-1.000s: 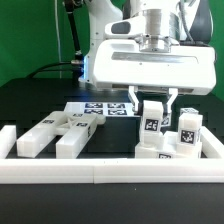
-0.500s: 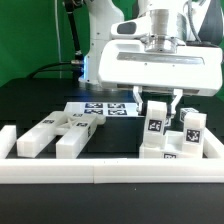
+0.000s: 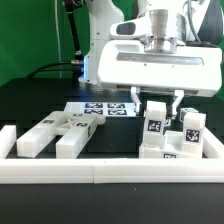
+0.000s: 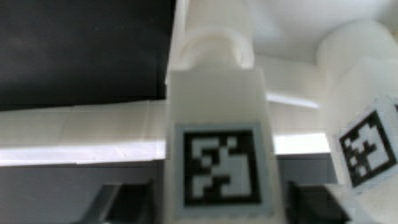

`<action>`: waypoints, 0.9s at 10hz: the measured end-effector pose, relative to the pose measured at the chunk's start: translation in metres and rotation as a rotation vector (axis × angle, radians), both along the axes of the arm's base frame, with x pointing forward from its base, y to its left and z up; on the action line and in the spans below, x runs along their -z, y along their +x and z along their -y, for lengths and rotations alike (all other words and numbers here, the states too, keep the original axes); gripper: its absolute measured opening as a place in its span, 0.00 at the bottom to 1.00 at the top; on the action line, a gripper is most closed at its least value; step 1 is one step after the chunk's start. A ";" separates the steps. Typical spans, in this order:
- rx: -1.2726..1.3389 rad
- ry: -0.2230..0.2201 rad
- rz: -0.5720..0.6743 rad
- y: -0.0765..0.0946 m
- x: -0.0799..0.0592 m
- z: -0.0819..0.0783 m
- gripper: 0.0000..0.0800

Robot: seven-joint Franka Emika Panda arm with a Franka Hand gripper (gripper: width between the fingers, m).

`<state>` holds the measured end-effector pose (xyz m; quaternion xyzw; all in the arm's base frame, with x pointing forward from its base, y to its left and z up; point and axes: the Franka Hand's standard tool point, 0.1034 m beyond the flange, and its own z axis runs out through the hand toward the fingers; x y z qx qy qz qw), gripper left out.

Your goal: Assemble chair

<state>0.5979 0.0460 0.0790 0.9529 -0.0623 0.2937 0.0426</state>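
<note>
The chair is in loose white tagged parts. An upright white bar [image 3: 153, 122] with a black-and-white tag stands on other white pieces [image 3: 160, 153] at the exterior view's right. My gripper [image 3: 156, 104] straddles its top, one finger on each side. In the wrist view the same bar [image 4: 217, 110] fills the middle, and the dark fingers [image 4: 134, 205] of my gripper [image 4: 222, 206] flank its tag with the jaws closed on the bar. A second tagged block [image 3: 190, 127] stands just to its right.
Two long white bars [image 3: 38, 137] [image 3: 72, 139] lie at the exterior view's left. The marker board [image 3: 100, 108] lies behind them. Long white border rails [image 3: 100, 173] run along the front and sides. A green backdrop stands behind the black table.
The gripper shifted slightly to the exterior view's right around the upright bar. The bar and the pieces by it have shifted slightly right too.
</note>
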 end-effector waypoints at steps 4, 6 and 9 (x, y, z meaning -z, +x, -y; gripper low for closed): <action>0.000 -0.001 -0.002 0.000 0.001 0.000 0.81; -0.003 -0.005 -0.008 0.000 0.000 0.005 0.81; -0.005 0.013 -0.015 0.004 -0.015 0.003 0.81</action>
